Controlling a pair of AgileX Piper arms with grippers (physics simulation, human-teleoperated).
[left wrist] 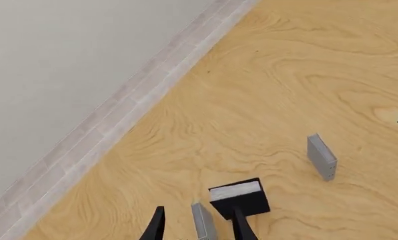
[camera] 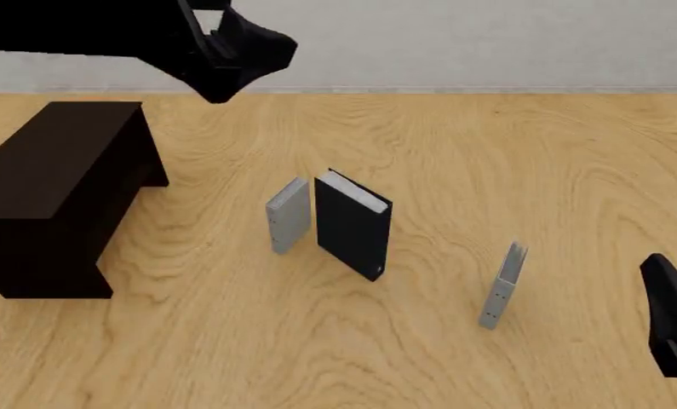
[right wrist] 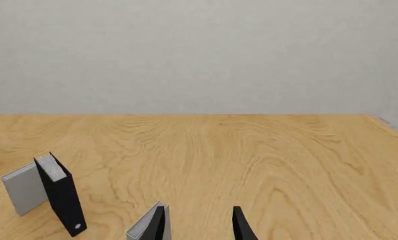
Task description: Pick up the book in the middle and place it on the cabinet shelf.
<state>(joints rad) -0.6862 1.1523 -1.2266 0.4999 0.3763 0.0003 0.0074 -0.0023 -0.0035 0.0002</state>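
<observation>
Black book [camera: 353, 224] stands upright beside grey book [camera: 289, 214].

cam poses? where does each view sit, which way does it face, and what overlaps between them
Front: fixed above and behind the arms, facing forward and down on the table; left arm top left, right gripper at the right edge.
Left wrist: high on the left arm, looking down past its open fingers at the black book.
Right wrist: low, facing the back wall past its open fingers.
Shared: black book and both grey books appear in all three.

Book [camera: 352, 224] right of cabinet [camera: 60, 183]
</observation>
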